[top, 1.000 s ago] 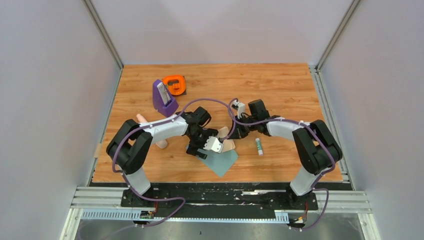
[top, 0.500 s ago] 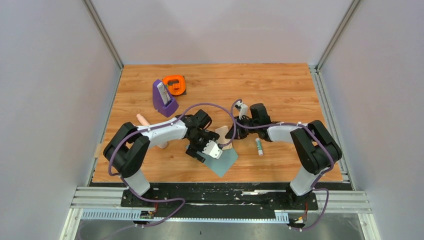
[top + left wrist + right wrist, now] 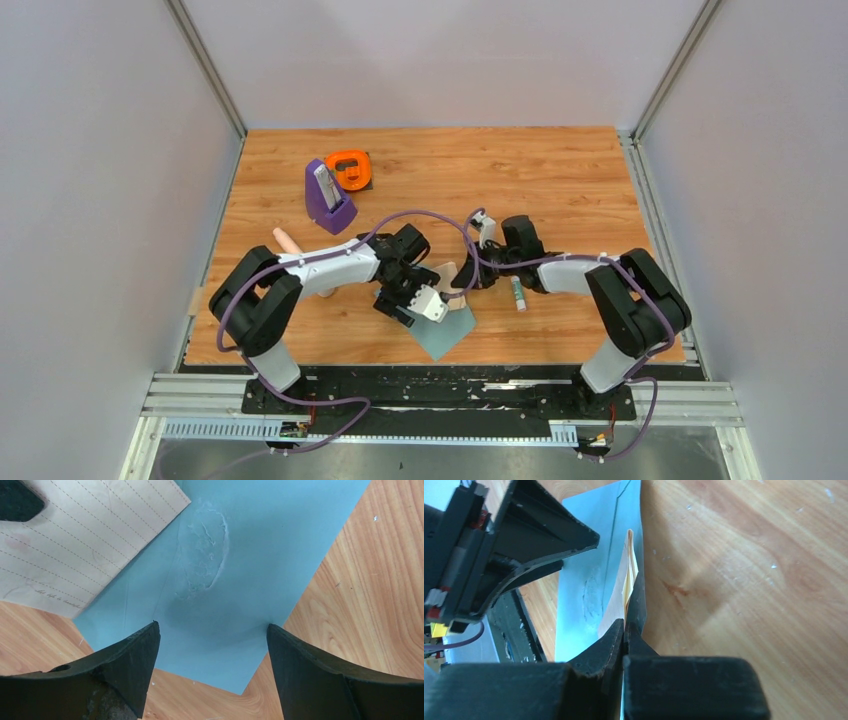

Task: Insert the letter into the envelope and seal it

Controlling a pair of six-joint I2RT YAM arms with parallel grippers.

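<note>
We judge the thin letter (image 3: 75, 545) floppy, so our right hand (image 3: 626, 625) pinches its edge; our left hand (image 3: 212, 632) hangs spread over the envelope (image 3: 240, 555).

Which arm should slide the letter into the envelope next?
The right. The right gripper is shut on the letter, which lies partly over the envelope. The left gripper is open over the envelope, gripping nothing.

On the tabletop (image 3: 580, 180) — one envelope (image 3: 447, 332), one letter (image 3: 446, 273), one glue stick (image 3: 518, 291), one purple stand (image 3: 331, 207), one orange holder (image 3: 350, 168), one pinkish cylinder (image 3: 284, 238).
</note>
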